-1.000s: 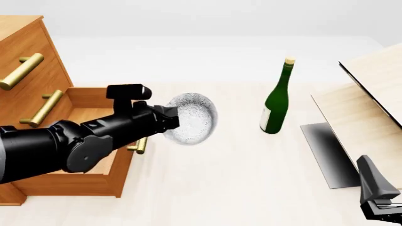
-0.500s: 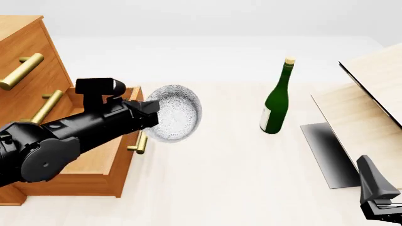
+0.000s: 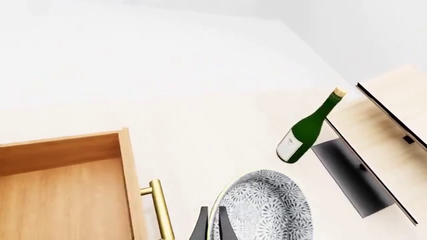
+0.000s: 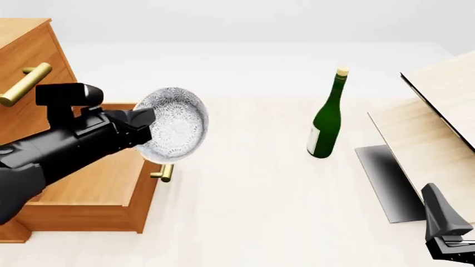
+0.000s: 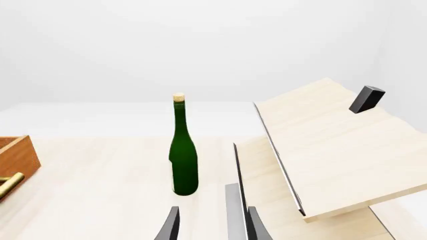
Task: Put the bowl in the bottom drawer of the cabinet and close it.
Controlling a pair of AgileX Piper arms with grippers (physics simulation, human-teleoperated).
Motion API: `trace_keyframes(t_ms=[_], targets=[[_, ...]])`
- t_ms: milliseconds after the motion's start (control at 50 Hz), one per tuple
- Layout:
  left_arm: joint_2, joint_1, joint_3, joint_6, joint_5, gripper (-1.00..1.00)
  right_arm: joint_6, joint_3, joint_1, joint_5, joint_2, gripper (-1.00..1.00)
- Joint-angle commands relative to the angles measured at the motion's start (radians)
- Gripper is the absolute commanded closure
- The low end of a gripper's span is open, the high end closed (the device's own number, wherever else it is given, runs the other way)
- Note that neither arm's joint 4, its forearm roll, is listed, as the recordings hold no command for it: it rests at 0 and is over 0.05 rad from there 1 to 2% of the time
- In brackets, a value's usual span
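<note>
My left gripper (image 4: 146,125) is shut on the rim of the bowl (image 4: 173,124), a white bowl with a grey lace pattern, held tilted on its side. It hangs above the front edge of the open bottom drawer (image 4: 95,179) of the orange-brown cabinet (image 4: 28,67). In the left wrist view the fingers (image 3: 202,227) pinch the bowl (image 3: 267,210) just past the drawer's brass handle (image 3: 160,210), and the drawer's inside (image 3: 60,200) is bare. My right gripper (image 5: 213,227) stands open and holds nothing, low at the near right (image 4: 445,236).
A green bottle (image 4: 325,119) stands upright mid-table, right of the bowl. Pale wood panels (image 4: 438,111) with a dark plate (image 4: 386,178) lean at the right. The two upper drawers, with brass handles (image 4: 26,83), are closed.
My left arm has carried the bowl left and slightly up, from over the table to above the drawer's front edge. The right arm has not moved.
</note>
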Motion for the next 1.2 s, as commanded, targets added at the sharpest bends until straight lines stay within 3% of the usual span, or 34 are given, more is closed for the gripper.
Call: trace_keyframes(t_ms=[20, 820, 1200], targets=[[-0.078, 0.045, 0.007, 0.020, 0.040, 1.00, 0.000, 0.000, 0.000, 0.000, 0.000, -1.00], [-0.192, 0.290, 0.068, 0.151, 0.045, 1.00, 0.000, 0.000, 0.000, 0.000, 0.000, -1.00], [-0.162, 0.380, 0.115, 0.184, -0.011, 1.00, 0.000, 0.000, 0.000, 0.000, 0.000, -1.00]])
